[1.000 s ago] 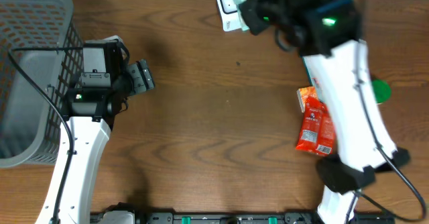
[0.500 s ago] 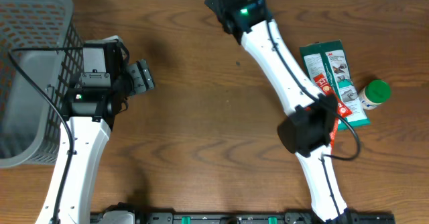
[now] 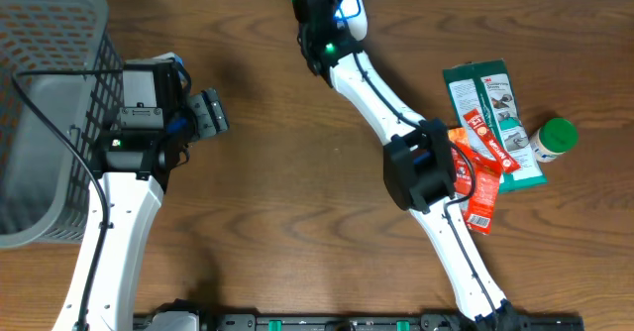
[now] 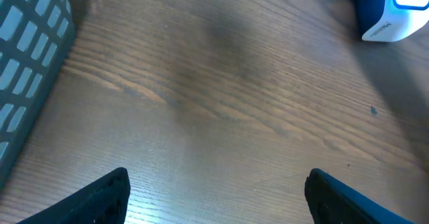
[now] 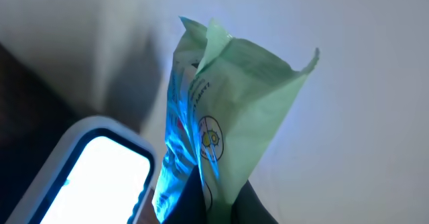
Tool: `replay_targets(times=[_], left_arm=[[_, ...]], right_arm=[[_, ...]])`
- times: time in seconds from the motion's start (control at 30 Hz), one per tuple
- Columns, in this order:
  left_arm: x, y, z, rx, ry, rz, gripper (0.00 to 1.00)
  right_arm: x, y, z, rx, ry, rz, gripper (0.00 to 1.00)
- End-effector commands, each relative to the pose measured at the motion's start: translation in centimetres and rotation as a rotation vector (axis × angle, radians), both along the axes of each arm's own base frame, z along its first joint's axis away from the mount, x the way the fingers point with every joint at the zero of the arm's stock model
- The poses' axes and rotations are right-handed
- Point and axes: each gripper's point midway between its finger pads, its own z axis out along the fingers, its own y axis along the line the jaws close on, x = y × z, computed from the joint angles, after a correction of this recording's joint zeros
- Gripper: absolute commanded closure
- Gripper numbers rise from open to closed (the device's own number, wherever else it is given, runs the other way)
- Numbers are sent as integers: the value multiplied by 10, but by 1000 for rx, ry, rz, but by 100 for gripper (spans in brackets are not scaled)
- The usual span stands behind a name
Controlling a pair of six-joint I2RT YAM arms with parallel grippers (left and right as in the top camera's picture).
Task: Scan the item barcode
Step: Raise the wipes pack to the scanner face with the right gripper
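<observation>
jutting lengthwise from clamped right jaws, green packet (image 5: 234, 110) stands beside scanner (image 5: 100, 177); left jaws gape wide.

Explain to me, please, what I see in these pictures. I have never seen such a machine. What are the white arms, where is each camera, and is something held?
This is a robot with a left arm and a right arm at a wooden table. Each arm ends in a two-finger gripper. One picture looks down from above the table. The other two come from small cameras on the wrists. The left gripper is open and empty, near a grey basket. The right gripper is shut on a green pouch and holds it close to a scanner that glows blue. Also on the table are a green package, a red packet and a green-capped bottle.
</observation>
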Motion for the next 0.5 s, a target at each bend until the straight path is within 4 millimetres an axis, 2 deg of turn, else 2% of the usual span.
replay_targets(times=[0.0, 0.17, 0.3, 0.47], left_arm=[[1, 4, 1, 14, -1, 7, 16], [1, 4, 1, 14, -1, 7, 16], [1, 4, 1, 14, -1, 7, 16], [1, 4, 1, 14, -1, 7, 16]], right_arm=[[-3, 5, 3, -18, -14, -9, 99], [-5, 15, -10, 48, 26, 29, 99], [-12, 19, -36, 66, 130, 53, 99], [-13, 21, -43, 99, 154, 61, 99]])
